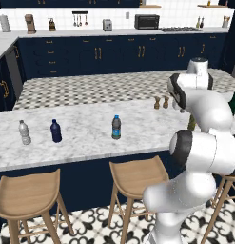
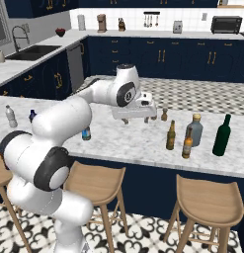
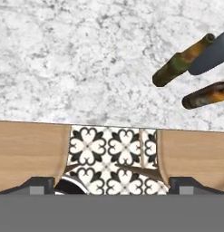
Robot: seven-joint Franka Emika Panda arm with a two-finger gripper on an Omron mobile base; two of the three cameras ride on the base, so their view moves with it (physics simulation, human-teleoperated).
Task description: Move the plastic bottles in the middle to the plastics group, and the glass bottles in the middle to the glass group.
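Amber bottles [image 3: 179, 67] stand off to one side of the jaws — spread, pinching nothing.

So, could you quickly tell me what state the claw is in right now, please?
Claw: open and empty, fingertips set wide apart, hanging above the marble counter near its edge.

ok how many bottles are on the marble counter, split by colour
amber-brown long-necked bottles: 2
dark green wine bottle: 1
grey-blue bottle with tan stopper: 1
blue-capped see-through bottle: 1
dark navy-blue bottle: 1
pale whitish bottle: 1
total: 7
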